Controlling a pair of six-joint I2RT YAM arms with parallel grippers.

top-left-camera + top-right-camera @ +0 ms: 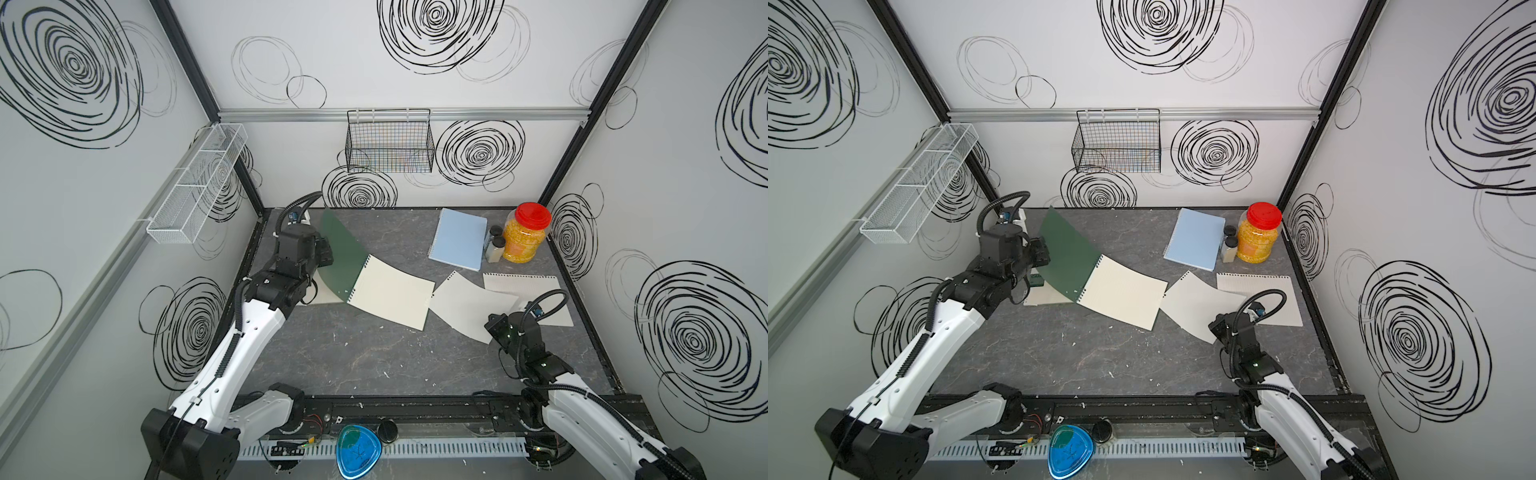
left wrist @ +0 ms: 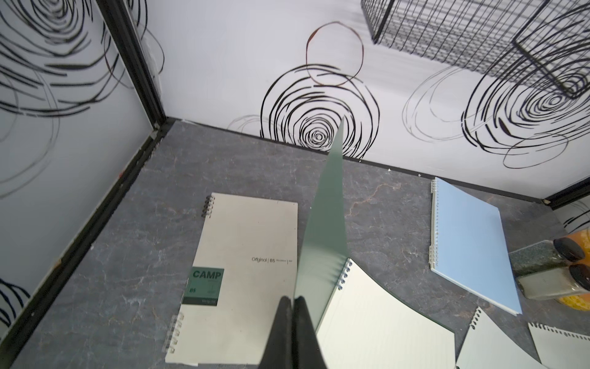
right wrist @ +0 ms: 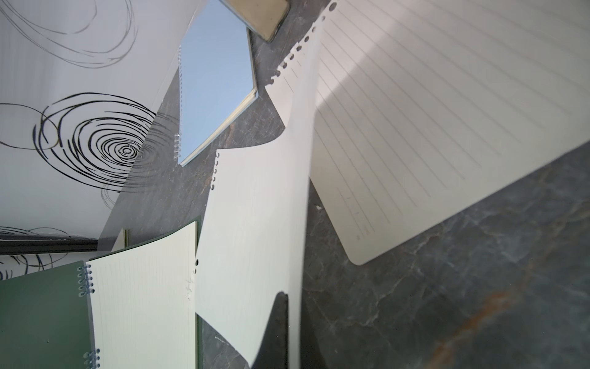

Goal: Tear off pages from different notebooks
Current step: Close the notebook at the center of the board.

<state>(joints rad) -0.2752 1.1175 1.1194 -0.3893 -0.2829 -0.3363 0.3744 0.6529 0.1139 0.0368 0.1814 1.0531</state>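
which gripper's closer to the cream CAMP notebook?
Left. The left gripper hangs high above the cream notebook, shut on the green cover; the right gripper is across the table, pinching a loose page.

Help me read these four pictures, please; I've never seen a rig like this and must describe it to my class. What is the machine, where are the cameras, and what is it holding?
The machine is a pair of white-and-black robot arms, a left arm and a right arm, working at a dark marbled table. Two pictures look down from overhead, side by side. The other two come from a camera on each arm's wrist.

On the table lie a cream notebook, an open green notebook, a closed blue notebook, a loose lined page, a red-lidded jar and two small bottles.

The left pincer is shut on the green cover, holding it up. The right pincer is shut on a second torn-out page, whose edge is raised off the table.
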